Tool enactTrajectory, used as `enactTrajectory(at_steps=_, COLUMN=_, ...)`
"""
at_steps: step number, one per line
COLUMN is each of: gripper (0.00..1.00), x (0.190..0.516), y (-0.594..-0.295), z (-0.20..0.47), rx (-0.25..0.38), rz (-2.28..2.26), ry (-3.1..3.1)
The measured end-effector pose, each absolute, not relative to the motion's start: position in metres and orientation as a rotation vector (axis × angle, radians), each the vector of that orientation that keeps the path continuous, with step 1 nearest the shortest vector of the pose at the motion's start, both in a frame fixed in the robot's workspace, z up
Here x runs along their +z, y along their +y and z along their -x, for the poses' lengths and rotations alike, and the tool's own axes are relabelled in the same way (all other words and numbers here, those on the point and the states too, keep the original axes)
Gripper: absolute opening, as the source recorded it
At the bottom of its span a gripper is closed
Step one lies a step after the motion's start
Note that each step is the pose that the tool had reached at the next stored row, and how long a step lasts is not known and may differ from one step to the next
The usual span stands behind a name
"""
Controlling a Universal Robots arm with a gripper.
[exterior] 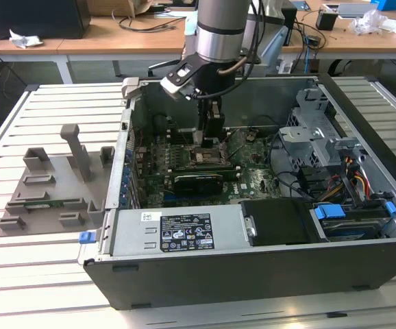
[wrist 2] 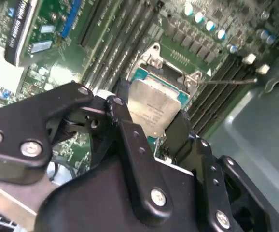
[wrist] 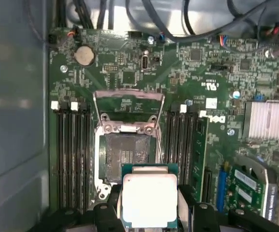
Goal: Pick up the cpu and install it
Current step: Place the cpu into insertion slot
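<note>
Black end effector (wrist: 149,212) clamps the cpu (wrist: 148,198) near the open socket (wrist: 125,154).

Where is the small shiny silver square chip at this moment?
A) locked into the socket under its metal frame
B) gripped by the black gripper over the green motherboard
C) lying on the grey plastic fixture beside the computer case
B: in the first wrist view the gripper clamps the cpu, and the dark socket lies open and empty.
</note>
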State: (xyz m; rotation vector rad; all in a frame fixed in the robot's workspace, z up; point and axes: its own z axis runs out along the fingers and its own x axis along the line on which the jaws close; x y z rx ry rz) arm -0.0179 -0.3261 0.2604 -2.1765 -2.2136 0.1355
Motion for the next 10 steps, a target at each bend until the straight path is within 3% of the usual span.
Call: enactTrajectory(at_steps=10, gripper=0.54, x=0.226, y=-0.308, z=0.012, rx=0.136, rz=2.144, ry=-2.245)
